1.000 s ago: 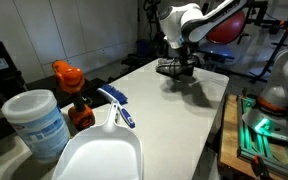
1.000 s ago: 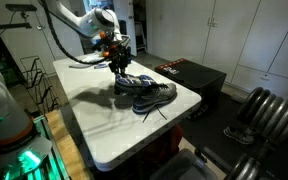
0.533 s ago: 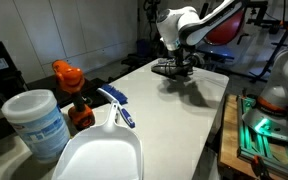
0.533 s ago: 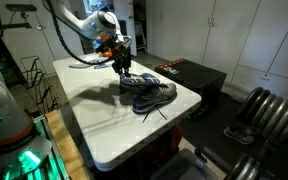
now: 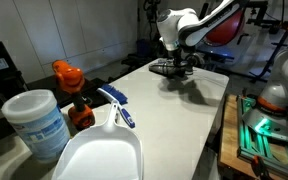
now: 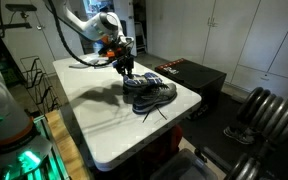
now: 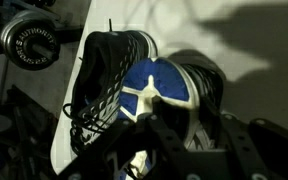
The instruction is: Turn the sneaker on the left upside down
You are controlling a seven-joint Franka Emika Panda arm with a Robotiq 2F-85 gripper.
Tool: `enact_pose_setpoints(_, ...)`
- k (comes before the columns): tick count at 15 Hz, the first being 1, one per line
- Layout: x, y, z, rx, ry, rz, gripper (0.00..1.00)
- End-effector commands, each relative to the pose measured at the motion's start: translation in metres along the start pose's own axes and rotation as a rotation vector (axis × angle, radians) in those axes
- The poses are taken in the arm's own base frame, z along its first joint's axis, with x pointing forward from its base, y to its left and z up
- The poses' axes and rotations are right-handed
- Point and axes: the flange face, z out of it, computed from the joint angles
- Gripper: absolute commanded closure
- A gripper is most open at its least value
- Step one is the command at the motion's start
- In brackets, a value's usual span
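Two dark mesh sneakers lie side by side at the far end of the white table (image 6: 99, 125). In the wrist view one sneaker (image 7: 104, 75) shows its laced upper on the left. The sneaker beside it (image 7: 156, 85) shows its blue sole with a white cross to the camera. My gripper (image 7: 187, 112) is shut on this blue-soled sneaker, one finger on each side of the sole. In both exterior views the gripper (image 5: 176, 55) (image 6: 124, 66) stands straight above the pair (image 5: 174, 68) (image 6: 149, 93), on the shoe farther from the table corner.
At the near end of the table (image 5: 184, 120) stand a white tub (image 5: 34, 122), an orange object (image 5: 66, 76), a white dustpan (image 5: 99, 152) and a blue-white brush (image 5: 116, 106). A black cabinet (image 6: 189, 72) stands beyond the table. Dumbbells lie in a rack beside the table.
The gripper and the sneaker in it have shifted slightly, a little down and sideways. The other sneaker has stayed where it was.
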Motion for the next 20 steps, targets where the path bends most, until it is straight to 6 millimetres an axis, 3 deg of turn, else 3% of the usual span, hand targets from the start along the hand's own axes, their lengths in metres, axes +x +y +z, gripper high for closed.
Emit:
enact_pose_setpoints(1, 0.003, 0.001, 0.011, 0.017, 0.019, -0.013, 0.84)
enact_pose_setpoints(12, -0.003, 0.010, 0.032, 0.021, -0.112, -0.003, 0.84)
enact_pose_setpoints(13, -0.003, 0.011, 0.033, 0.021, -0.117, 0.003, 0.63)
enact_pose_setpoints(14, -0.004, 0.013, 0.032, 0.024, -0.118, 0.004, 0.34)
enact_pose_setpoints(16, -0.007, 0.017, 0.032, 0.026, -0.122, 0.015, 0.34)
enact_pose_setpoints(20, -0.016, 0.028, 0.030, 0.018, -0.141, 0.044, 0.05)
